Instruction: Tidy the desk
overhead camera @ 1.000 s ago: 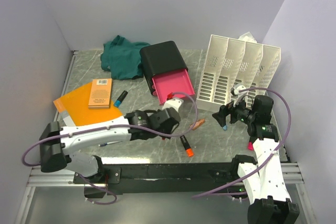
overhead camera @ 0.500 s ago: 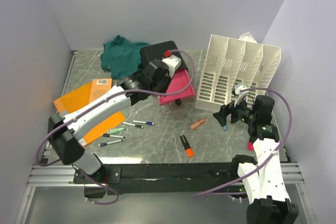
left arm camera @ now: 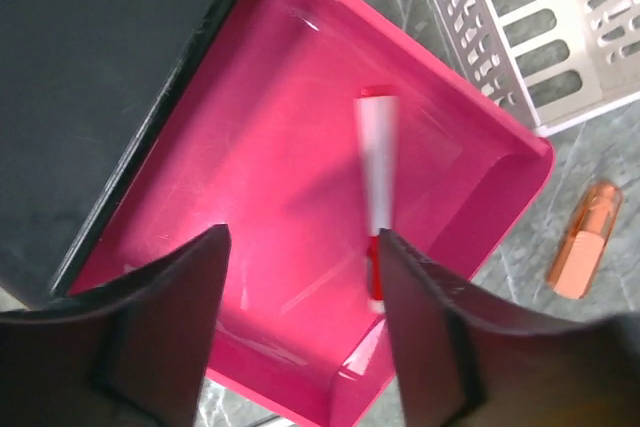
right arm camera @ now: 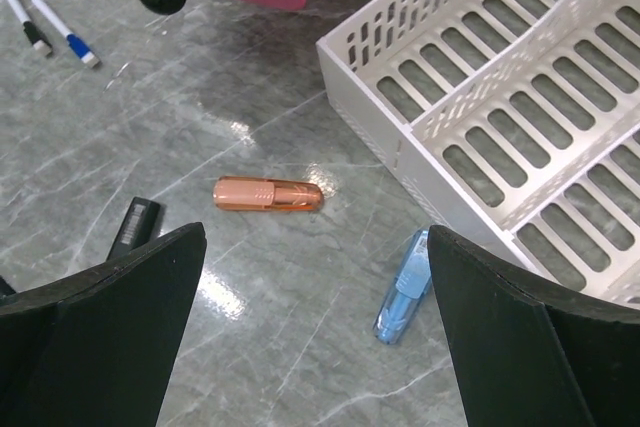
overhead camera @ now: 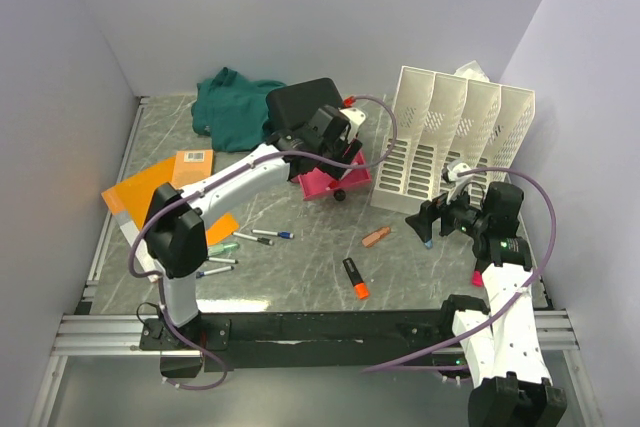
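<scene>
The grey-green marble desk [overhead camera: 300, 269] carries scattered stationery. My left gripper [overhead camera: 337, 149] hangs open over the pulled-out pink drawer [overhead camera: 322, 185] of the black drawer box [overhead camera: 305, 109]. In the left wrist view its fingers [left arm camera: 160, 332] stand wide apart above the drawer floor [left arm camera: 270, 147], where a red-and-white marker [left arm camera: 377, 197] lies free and blurred. My right gripper [overhead camera: 425, 219] is open and holds nothing, low over the desk [right arm camera: 250, 337]. Below it lie a blue capsule-shaped item [right arm camera: 403, 287] and a copper-coloured one [right arm camera: 268, 194].
A white slotted file rack [overhead camera: 455, 132] stands at the back right, and a green cloth [overhead camera: 232, 107] lies at the back left. An orange folder [overhead camera: 135, 192] with a book [overhead camera: 192, 165] sits on the left. Several pens [overhead camera: 262, 236] and a black-and-orange highlighter [overhead camera: 355, 279] lie near the front.
My left arm swung from the front of the desk up to the pink drawer, then its jaws opened and the marker dropped into the drawer. The right arm has not moved.
</scene>
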You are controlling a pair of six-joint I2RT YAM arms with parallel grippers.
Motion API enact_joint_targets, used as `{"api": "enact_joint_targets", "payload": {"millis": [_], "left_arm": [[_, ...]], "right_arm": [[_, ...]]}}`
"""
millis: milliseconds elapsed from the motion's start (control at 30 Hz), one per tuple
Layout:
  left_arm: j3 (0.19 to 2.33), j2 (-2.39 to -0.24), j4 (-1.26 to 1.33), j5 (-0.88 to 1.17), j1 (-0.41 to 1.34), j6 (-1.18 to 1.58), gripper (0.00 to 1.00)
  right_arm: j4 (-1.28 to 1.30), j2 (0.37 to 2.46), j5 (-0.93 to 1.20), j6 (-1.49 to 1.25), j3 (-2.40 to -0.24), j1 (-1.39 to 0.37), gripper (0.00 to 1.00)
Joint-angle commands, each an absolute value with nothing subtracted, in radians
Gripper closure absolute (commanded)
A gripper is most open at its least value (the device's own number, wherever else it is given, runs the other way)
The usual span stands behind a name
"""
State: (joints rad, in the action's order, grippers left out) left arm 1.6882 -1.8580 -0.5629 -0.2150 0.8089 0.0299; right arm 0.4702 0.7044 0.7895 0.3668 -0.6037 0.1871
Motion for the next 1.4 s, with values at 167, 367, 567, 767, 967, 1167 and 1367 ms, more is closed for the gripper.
{"api": "enact_joint_targets", "payload": {"millis": [167,367,567,767,967,1167,1367], "left_arm": [[1.697,-1.654,-0.489,-0.236,0.801,0.136,0.08],[1.235,-1.224,-0.341,-0.2,0.718,0.293,0.0],[0.872,-0.815,-0.357,-0.299,0.66,0.377,0.0],[0.743,-0.566,-0.478,-0.471,0.658,0.462,0.01],[0.71,-0.427,-0.468,-0.583,0.658,0.485,0.01],[0.709,-0.385,-0.465,-0.601,0.658,0.485,0.01],[0.71,-0.374,-0.465,-0.607,0.658,0.48,0.01]], "right_arm": [[0.578,0.715,0.96,0.561,-0.682,0.172,0.0],[0.695,0.839,0.751,0.634,-0.871,-0.179,0.0],[0.778,1.135,0.586,0.591,-1.182,-0.57,0.0],[0.767,1.462,0.413,0.468,-1.439,-0.842,0.0],[0.71,1.704,0.288,0.41,-1.564,-0.942,0.01],[0.73,1.966,0.267,0.413,-1.718,-0.963,0.12],[0.77,2.123,0.242,0.436,-1.828,-0.982,0.24]]}}
